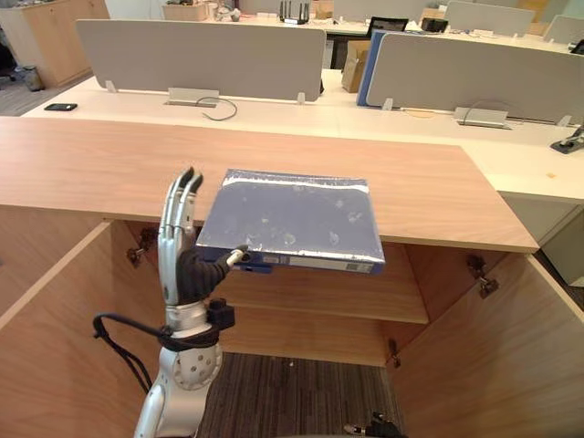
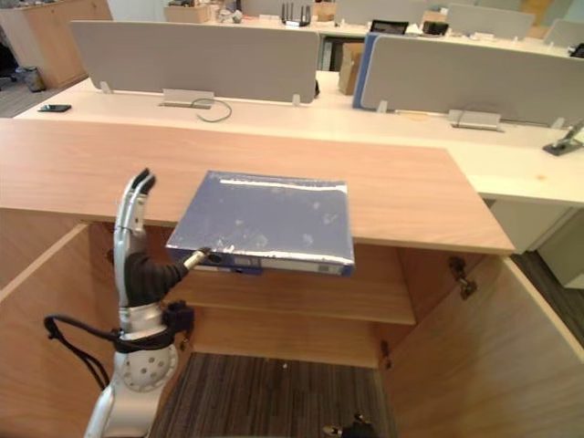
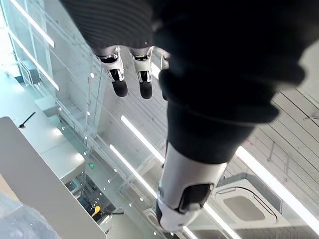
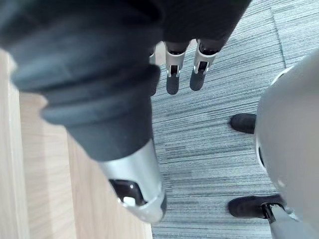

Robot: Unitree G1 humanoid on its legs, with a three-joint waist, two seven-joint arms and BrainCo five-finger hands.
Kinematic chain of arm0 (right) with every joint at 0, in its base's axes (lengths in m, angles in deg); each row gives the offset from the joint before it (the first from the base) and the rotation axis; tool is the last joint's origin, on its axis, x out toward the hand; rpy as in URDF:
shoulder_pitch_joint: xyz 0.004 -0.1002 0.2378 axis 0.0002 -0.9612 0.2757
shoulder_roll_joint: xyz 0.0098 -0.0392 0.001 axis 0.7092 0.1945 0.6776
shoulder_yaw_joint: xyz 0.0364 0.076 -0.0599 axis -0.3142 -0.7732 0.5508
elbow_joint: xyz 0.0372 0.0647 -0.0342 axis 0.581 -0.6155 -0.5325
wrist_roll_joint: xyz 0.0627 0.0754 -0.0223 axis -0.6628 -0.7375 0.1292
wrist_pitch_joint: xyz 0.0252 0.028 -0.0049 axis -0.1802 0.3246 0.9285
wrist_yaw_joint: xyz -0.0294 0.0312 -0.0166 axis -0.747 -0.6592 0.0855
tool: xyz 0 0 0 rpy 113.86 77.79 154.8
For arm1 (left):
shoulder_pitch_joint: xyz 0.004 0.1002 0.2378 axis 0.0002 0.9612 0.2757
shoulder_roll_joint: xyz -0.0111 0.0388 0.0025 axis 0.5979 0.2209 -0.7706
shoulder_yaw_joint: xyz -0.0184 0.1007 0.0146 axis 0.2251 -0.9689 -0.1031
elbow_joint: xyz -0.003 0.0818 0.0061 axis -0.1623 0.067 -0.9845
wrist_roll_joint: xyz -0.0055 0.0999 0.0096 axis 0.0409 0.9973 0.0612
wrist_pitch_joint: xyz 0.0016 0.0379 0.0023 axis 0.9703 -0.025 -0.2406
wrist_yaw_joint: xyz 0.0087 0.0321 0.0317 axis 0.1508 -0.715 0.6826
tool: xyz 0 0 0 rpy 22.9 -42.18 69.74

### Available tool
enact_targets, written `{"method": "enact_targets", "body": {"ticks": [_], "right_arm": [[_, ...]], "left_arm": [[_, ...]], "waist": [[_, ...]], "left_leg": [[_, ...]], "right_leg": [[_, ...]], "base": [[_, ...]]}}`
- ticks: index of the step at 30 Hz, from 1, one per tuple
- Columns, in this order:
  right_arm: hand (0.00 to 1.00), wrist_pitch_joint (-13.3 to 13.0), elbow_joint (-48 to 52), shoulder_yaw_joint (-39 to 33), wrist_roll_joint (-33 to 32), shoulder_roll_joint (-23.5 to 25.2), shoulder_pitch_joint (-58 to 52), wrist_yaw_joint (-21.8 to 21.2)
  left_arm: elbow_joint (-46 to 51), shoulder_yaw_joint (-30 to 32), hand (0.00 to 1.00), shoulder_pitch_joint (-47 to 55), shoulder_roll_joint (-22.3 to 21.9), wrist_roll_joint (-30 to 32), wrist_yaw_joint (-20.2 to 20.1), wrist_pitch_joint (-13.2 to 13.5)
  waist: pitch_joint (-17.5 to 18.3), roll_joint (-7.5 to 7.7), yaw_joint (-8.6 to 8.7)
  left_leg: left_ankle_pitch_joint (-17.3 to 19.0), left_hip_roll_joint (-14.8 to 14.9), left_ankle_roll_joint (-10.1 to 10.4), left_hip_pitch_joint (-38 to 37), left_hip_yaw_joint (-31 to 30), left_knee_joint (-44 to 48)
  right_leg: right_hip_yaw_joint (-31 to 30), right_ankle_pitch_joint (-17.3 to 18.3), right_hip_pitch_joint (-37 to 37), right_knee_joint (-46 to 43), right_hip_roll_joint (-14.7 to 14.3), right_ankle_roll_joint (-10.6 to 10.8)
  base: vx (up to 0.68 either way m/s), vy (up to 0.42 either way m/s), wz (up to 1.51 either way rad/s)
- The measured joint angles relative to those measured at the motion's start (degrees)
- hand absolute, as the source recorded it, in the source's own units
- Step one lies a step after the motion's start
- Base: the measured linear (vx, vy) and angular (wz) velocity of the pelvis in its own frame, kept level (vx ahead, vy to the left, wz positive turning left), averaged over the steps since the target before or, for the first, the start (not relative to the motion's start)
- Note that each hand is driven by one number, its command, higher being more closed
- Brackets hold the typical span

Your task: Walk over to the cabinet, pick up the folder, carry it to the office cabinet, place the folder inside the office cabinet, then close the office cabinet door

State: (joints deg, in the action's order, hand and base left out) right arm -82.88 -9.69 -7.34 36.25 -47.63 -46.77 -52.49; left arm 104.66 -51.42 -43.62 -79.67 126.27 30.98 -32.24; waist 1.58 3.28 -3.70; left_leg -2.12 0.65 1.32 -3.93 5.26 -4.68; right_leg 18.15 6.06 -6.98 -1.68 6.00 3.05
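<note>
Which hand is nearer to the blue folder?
Left. The left hand is upright at the folder's left edge, thumb at its corner; the right hand hangs over the carpet.

My left hand [image 1: 187,274] has slim silver fingers [image 1: 173,228] with dark tips, and a dark ribbed cover over the base of its thumb. Below it, my left arm [image 1: 190,370] is a rounded silver-grey shell dotted with small holes, with a black cable [image 1: 99,326] looping beside the wrist. My right hand [image 4: 84,64] is built the same.

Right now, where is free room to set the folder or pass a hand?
Cabinet top is bare left and right of the folder; the inner shelf looks bare. Crowded at the folder's front-left corner, by the left hand.
</note>
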Motion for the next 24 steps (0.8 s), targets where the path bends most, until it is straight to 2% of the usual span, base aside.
{"method": "enact_targets", "body": {"ticks": [9,14,24], "right_arm": [[0.0,0.14,-1.52,-0.94,1.17,-1.29,-0.07,-0.81],[0.0,0.39,-1.48,-1.65,1.92,-1.78,-0.03,-1.24],[0.0,0.96,-1.43,-5.04,1.98,-1.9,-0.06,-2.27]], "left_arm": [[-0.56,1.73,0.0,0.03,3.68,0.01,-3.81,0.49],[-2.61,2.35,0.0,-0.05,4.52,1.54,-4.37,0.41],[-3.1,2.37,0.0,-0.65,8.75,2.55,-6.87,0.44]], "waist": [[-0.53,-1.09,1.05],[-0.25,-1.67,1.24],[-0.11,-1.97,1.91]], "left_leg": [[0.0,-0.07,-0.02,0.24,0.51,-0.01],[-0.04,-0.07,-0.08,0.8,0.64,0.09],[-0.03,0.0,-0.08,0.54,1.34,0.09]], "right_leg": [[-1.02,0.01,0.93,-0.43,0.0,-0.01],[-1.22,0.01,1.66,-0.75,0.04,-0.01],[-2.04,0.01,1.82,-0.81,0.02,-0.01]], "base": [[-0.02,0.005,-0.04],[-0.02,0.002,-0.01],[-0.02,0.002,-0.03]]}}
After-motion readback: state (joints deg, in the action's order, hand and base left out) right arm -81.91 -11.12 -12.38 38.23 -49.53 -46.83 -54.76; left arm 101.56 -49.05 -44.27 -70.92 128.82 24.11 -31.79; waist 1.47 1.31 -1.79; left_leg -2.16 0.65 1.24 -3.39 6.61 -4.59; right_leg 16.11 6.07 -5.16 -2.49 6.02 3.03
